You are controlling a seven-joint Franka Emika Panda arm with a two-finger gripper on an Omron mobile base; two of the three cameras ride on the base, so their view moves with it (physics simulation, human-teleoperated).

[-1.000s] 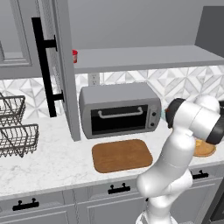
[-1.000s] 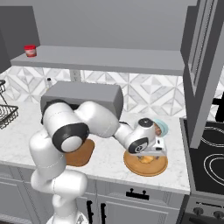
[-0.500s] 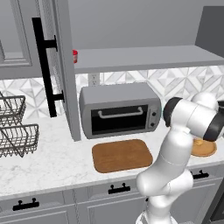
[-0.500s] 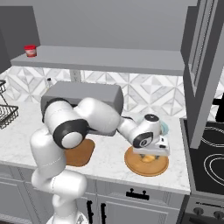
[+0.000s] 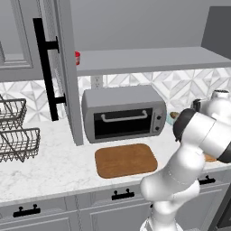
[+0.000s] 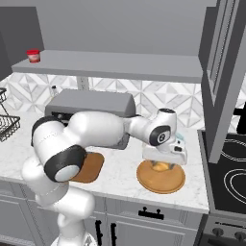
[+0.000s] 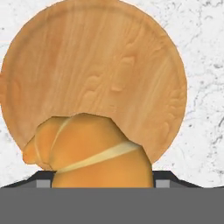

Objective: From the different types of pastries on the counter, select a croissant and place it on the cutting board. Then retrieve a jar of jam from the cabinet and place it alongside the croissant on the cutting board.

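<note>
The first step is in hand: the croissant (image 7: pixel 89 151) sits between the tips of the gripper (image 6: pixel 162 166), which hangs just above the round wooden disc (image 6: pixel 161 180) at the right end of the counter (image 6: pixel 120 185), near its front edge. In the hand view the pastry fills the space where the finger tips rise, and the disc lies behind it with a clear margin, so it appears to be lifted off the wood; the tips themselves show on either side of the pastry, so I judge the gripper to be clamped on the croissant, though the contact cannot be seen outright. The cutting board (image 5: pixel 126 159) lies bare on the counter in front of the toaster oven (image 5: pixel 122 113), towards the front edge and well apart from the disc. The next move calls for carrying the croissant leftwards along the counter, high enough to clear the disc's rim, and setting it down towards one side of the board so that room is left beside it. The jar of jam (image 6: pixel 33 55) stands at the left end of the shelf of the cabinet (image 5: pixel 144 58), whose door (image 5: pixel 63 67) stands open; it has not yet been fetched. A long reach up and to the left will be needed for it. A small curled pastry may slip in a two-finger hold, so a steady carry seems wise.
</note>
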